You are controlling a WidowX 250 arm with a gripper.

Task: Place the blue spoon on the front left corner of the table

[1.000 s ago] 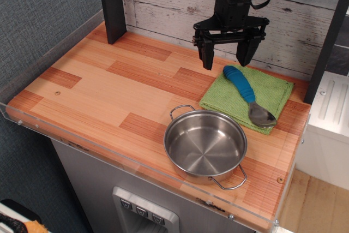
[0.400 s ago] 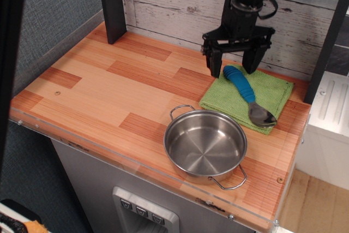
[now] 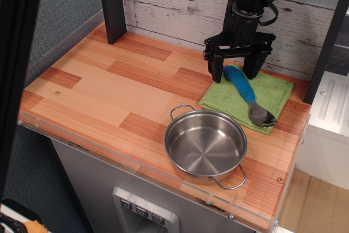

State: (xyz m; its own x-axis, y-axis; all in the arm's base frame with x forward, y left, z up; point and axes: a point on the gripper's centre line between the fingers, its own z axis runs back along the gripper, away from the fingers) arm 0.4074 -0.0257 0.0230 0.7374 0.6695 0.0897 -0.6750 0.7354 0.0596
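The blue spoon lies on a green folded cloth at the back right of the table, its ribbed blue handle pointing to the back and its silver bowl toward the front right. My gripper hangs open just above the handle's far end, one black finger on each side of it, not closed on anything. The front left corner of the table, with a reddish-brown block and the clear acrylic rim, lies far to the left of the gripper.
A steel pot with two handles stands near the front edge, in front of the cloth. A black post stands at the back left. A dark out-of-focus bar covers the left edge of the view. A white plank wall backs the table.
My gripper has moved right and down, from above the back left of the cloth to straddling the spoon handle's far end. The dark bar at the left has widened. The spoon has not moved.
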